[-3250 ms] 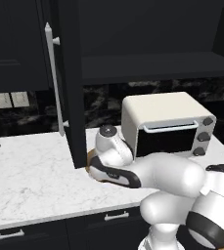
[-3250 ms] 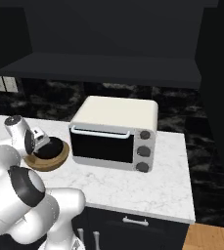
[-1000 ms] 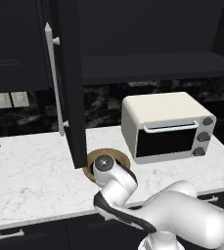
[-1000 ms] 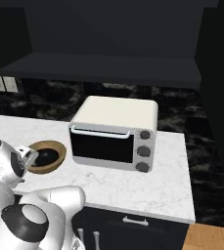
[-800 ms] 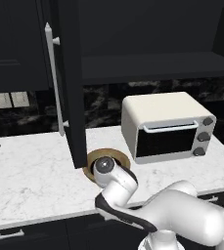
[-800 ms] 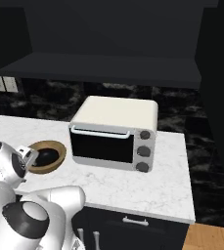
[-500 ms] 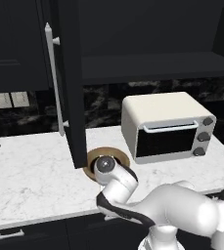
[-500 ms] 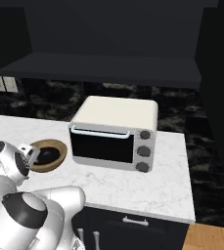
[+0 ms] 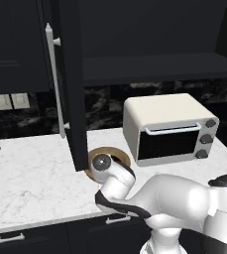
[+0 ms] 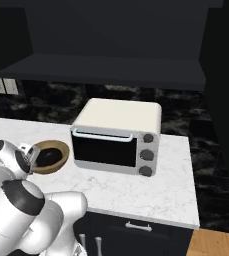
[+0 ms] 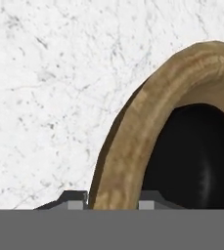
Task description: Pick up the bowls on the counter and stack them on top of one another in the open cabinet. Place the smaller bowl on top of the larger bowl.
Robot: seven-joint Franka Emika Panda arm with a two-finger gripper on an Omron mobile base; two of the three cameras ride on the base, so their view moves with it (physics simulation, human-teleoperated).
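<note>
The larger bowl (image 11: 133,112), tan wood with a thick rim, sits on the white marble counter (image 9: 30,183) with the smaller black bowl (image 11: 196,156) lying inside it. In the right base view the black bowl (image 10: 48,157) shows inside the wooden rim (image 10: 61,149). My gripper (image 11: 112,200) is down at the wooden bowl's near-left rim, one fingertip outside and one inside, both tight against the wood. My wrist covers much of the wooden bowl (image 9: 116,151) in the left base view. The open cabinet's shelf (image 9: 154,67) runs above.
The cabinet's tall black door (image 9: 70,74) with its silver bar handle (image 9: 53,79) stands open just left of the bowls. A cream toaster oven (image 9: 167,129) sits close on their right. Dark drawers run under the counter's front edge.
Over three seconds the hand came down from above the bowls to the wooden bowl's rim. In the last second it only shifted slightly; the bowls moved a little with it.
</note>
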